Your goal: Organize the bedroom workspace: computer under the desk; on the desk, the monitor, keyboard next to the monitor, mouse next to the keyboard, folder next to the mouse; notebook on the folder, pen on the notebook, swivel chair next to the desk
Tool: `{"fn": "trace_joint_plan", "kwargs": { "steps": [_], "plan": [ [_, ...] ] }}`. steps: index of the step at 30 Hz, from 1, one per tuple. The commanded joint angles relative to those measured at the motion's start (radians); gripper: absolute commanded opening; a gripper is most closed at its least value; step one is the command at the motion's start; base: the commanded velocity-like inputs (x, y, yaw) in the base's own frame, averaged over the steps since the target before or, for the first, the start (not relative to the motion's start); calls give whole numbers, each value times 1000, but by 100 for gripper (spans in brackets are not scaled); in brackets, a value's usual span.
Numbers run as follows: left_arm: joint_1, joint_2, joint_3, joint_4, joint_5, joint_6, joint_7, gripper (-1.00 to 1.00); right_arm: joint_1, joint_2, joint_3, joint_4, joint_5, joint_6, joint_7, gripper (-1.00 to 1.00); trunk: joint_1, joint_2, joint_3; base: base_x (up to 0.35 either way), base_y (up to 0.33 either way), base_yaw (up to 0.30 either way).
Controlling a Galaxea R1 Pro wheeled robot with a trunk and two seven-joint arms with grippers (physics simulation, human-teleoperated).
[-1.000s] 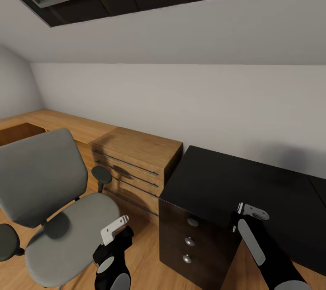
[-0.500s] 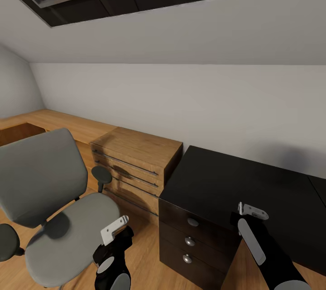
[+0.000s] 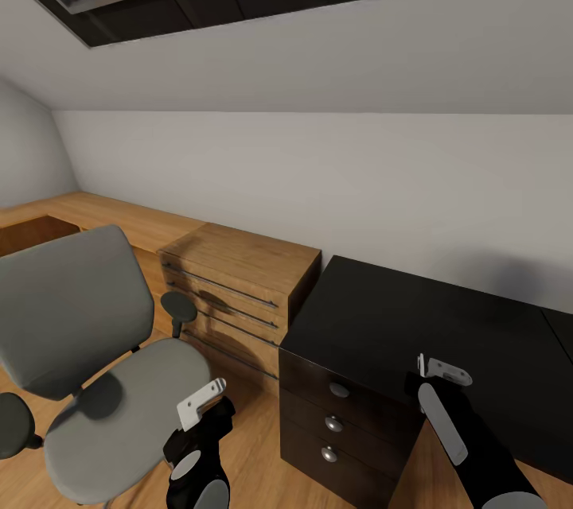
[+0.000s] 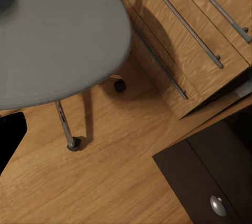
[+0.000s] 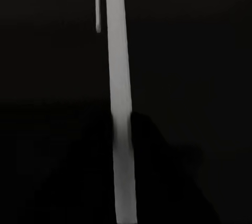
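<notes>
At the far left of the head view stands the swivel chair (image 3: 87, 366), its grey seat bare and its black armrest pads at either side; the left wrist view looks down on that seat (image 4: 58, 35) and on a chrome leg with a castor on the light wood floor (image 4: 105, 171). Just right of the seat's front edge the left gripper (image 3: 200, 403) hangs above the floor, and its finger spacing cannot be told. Behind it sits a light wooden dresser (image 3: 239, 286) with long bar handles, touching the wall. Next comes the desk (image 3: 382, 318) (glossy black top, dark drawer unit with round knobs). The right gripper (image 3: 442, 372) hovers over the desk's front edge; the right wrist view shows a white pen (image 5: 118, 103) against blackness, apparently held, though the grip itself is hidden.
</notes>
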Motion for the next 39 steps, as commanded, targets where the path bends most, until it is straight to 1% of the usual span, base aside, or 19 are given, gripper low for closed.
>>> {"fn": "trace_joint_plan", "kwargs": {
  "steps": [1,2,8,11,16,21,22,25,26,27,28,29,31,32,34,38,39],
  "plan": [
    [-1,0,-1,-1,1,10,5,100,0,-1,3,53,-22,4,-9,-100,0,-1,-1,0,0,0],
    [-1,0,-1,-1,1,10,5,100,0,-1,3,53,-22,4,-9,-100,0,-1,-1,0,0,0],
    [-1,1,-4,-1,1,10,0,100,0,-1,2,36,-22,4,-9,-100,-23,41,18,0,0,0],
    [-1,1,-5,-1,1,10,-1,100,0,-2,1,-9,-20,5,-10,-100,-34,62,27,0,0,0],
    [-1,6,-7,-2,1,10,-1,100,0,-4,-1,-55,-20,22,-11,-100,-54,97,43,0,0,0],
    [-1,8,-8,-1,1,10,-1,100,0,-26,-17,-104,-19,61,-13,-100,-73,132,58,0,0,0],
    [-1,9,-9,-2,1,10,-1,100,0,-36,-30,-122,-19,74,-13,-100,-77,139,61,0,0,0],
    [-1,9,-9,-2,1,10,-2,100,1,-47,-64,-143,-20,85,-13,-100,-88,160,71,0,0,0],
    [-1,9,-10,-3,1,10,-2,100,1,-51,-99,-153,-20,91,-14,-100,-92,167,74,0,0,0],
    [-1,9,-11,-3,1,10,-2,100,1,-53,-118,-156,-20,93,-14,-100,-96,174,77,0,0,0],
    [-1,10,-38,-3,1,10,-1,100,1,-57,-210,-171,-21,112,-14,-100,-100,181,80,0,0,0],
    [-1,10,-54,-3,1,10,-1,100,1,-58,-240,-178,-21,124,-14,-100,-103,188,83,0,0,0],
    [-1,10,-73,-3,1,10,0,100,1,-59,-273,-187,-20,140,-14,-100,-111,202,90,0,0,-19],
    [-1,10,-78,-3,1,10,0,100,1,-59,-281,-190,-20,144,-14,-100,-115,209,93,0,0,-74],
    [-1,11,-105,-3,1,10,1,100,1,-59,-302,-198,-19,154,-14,-100,-123,223,100,0,0,-164],
    [-1,11,-117,-3,1,11,2,100,1,-60,-313,-200,-19,157,-14,-100,-138,251,115,0,0,-224],
    [-1,11,-126,-3,1,11,2,100,1,-60,-319,-201,-19,158,-14,-100,-142,258,118,0,0,-254]
  ]
}}
